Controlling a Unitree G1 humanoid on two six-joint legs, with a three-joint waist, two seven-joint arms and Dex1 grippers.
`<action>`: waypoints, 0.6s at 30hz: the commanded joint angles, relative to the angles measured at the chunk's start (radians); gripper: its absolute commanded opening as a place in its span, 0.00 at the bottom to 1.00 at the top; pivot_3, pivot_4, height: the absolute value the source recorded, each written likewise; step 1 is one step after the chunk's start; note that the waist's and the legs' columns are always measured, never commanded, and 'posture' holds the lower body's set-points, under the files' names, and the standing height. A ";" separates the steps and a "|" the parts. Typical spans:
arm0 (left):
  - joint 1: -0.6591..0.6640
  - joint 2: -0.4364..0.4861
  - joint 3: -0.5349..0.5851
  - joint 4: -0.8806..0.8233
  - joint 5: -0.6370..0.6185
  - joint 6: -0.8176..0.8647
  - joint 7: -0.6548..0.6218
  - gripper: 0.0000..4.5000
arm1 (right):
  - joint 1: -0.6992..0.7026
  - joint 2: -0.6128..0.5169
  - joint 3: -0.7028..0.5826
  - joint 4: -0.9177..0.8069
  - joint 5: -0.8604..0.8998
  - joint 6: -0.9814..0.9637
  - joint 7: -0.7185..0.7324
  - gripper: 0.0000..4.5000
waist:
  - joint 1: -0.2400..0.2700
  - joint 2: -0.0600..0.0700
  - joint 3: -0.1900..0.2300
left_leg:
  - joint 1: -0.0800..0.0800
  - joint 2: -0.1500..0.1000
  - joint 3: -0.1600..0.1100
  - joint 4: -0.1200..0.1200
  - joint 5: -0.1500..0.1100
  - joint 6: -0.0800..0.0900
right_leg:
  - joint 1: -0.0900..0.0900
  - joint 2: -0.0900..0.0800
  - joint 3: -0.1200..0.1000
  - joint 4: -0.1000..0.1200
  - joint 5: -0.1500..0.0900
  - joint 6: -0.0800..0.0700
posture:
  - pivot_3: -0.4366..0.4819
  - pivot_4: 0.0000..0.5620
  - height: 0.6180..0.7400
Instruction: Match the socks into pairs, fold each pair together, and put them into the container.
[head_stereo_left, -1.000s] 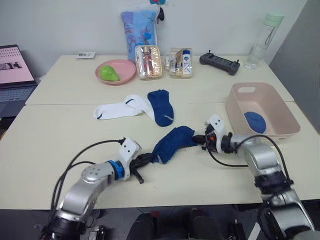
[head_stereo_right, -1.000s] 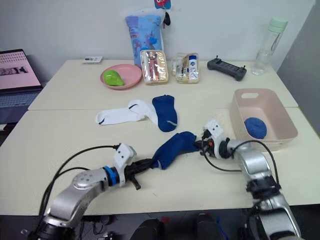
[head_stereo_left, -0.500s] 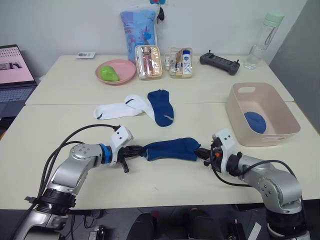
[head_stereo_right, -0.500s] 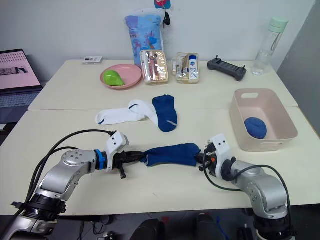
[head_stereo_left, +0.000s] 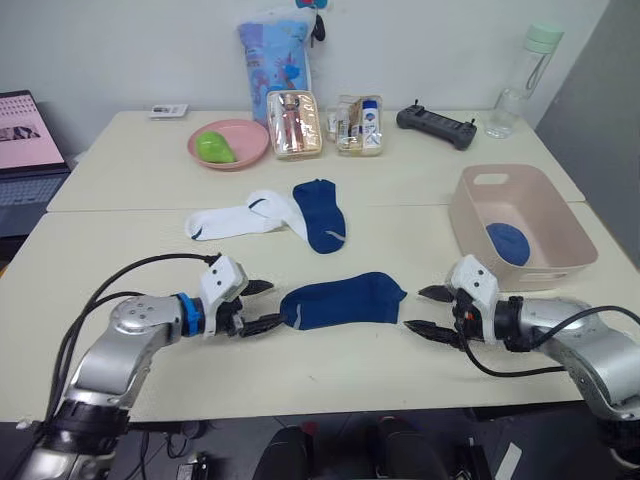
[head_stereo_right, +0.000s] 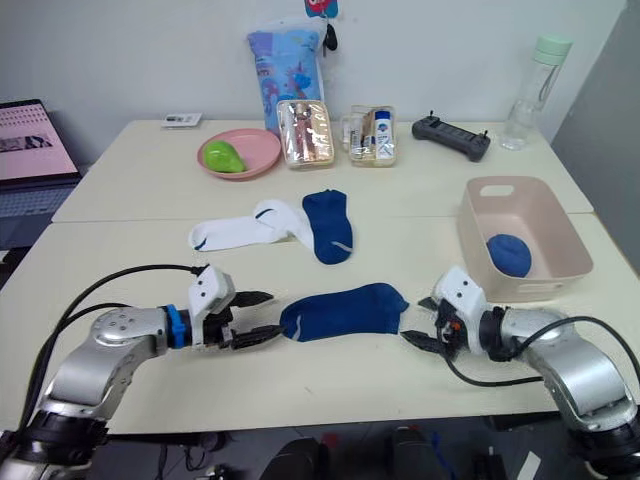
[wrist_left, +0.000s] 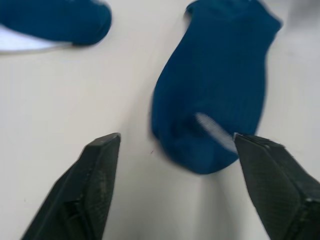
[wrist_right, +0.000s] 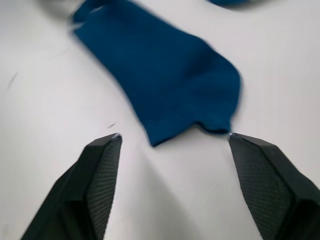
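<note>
Now that both claws have let go, the blue sock (head_stereo_left: 343, 300) lies flat on the table (head_stereo_left: 120, 250). The left claw (head_stereo_left: 255, 305) and right claw (head_stereo_left: 428, 310) are spread wide, one at each end. I think folding comes next.

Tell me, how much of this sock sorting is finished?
One rolled blue bundle already sits in the pink tub, so one pair looks done. In hand: a blue sock lies flat on the table between the left pincer and right pincer, both open and not gripping it. Left: folding it, then dealing with another blue sock and two white socks farther back.
</note>
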 joint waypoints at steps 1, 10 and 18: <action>0.057 0.023 -0.046 -0.121 0.043 -0.095 -0.034 0.82 | -0.095 0.006 0.075 0.151 -0.109 -0.346 0.126 0.79 | -0.003 0.000 0.000 | 0.000 0.000 0.000 0.000 0.000 0.000 | 0.000 0.000 0.000 0.000 0.000 0.000 | 0.48 0.27 1.00; 0.040 -0.079 -0.206 0.011 0.290 -0.299 0.104 0.82 | -0.213 0.065 0.215 0.393 -0.239 -0.660 0.268 0.79 | 0.008 -0.001 0.000 | 0.000 0.000 0.000 0.001 0.000 0.000 | 0.000 0.000 0.000 0.000 0.000 0.000 | 0.48 0.27 1.00; 0.001 -0.079 -0.237 0.114 0.356 -0.330 0.121 0.61 | -0.237 0.112 0.240 0.512 -0.334 -0.751 0.235 0.57 | 0.008 0.000 -0.001 | 0.002 0.000 0.000 0.001 0.000 0.000 | 0.001 0.000 0.001 0.001 0.000 -0.001 | 0.48 0.27 1.00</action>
